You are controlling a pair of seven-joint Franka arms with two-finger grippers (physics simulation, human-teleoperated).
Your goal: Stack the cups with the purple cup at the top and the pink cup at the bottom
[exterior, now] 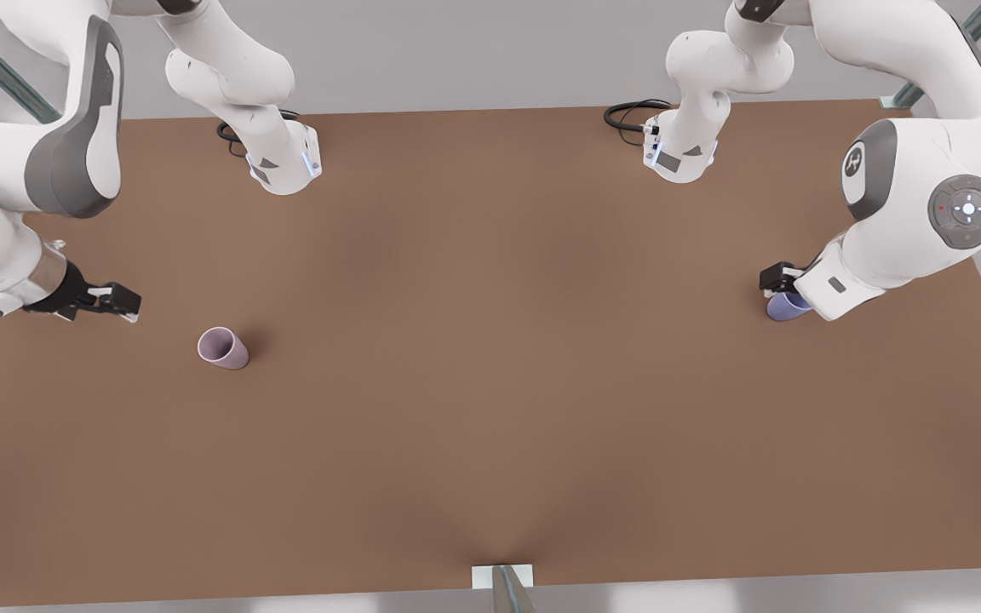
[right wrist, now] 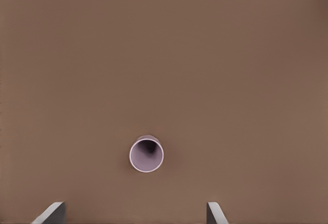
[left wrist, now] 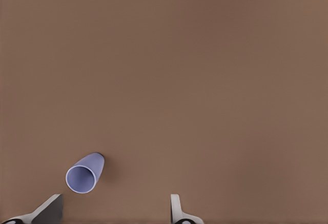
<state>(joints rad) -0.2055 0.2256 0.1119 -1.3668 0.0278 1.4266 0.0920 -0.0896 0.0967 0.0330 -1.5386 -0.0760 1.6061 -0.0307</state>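
Two cups stand apart on my bench [exterior: 490, 383]: pink cup [exterior: 223, 348] near the spread-fingered right gripper [exterior: 120, 301], purple cup [exterior: 787, 306] under the spread-fingered left gripper [exterior: 776, 279].

Pink cup [exterior: 223, 348] and purple cup [left wrist: 84, 173]: matt, smooth, plastic-looking. Table [exterior: 490, 358]: flat matt brown, no grain. Arm shells glossy white plastic; left gripper [left wrist: 115, 211] fingers matt grey.

No words, brand names or numbers can be read. The signs are a small round logo and a round grey control pad [exterior: 966, 210] on the arm at the front view's right, bearing small direction marks.
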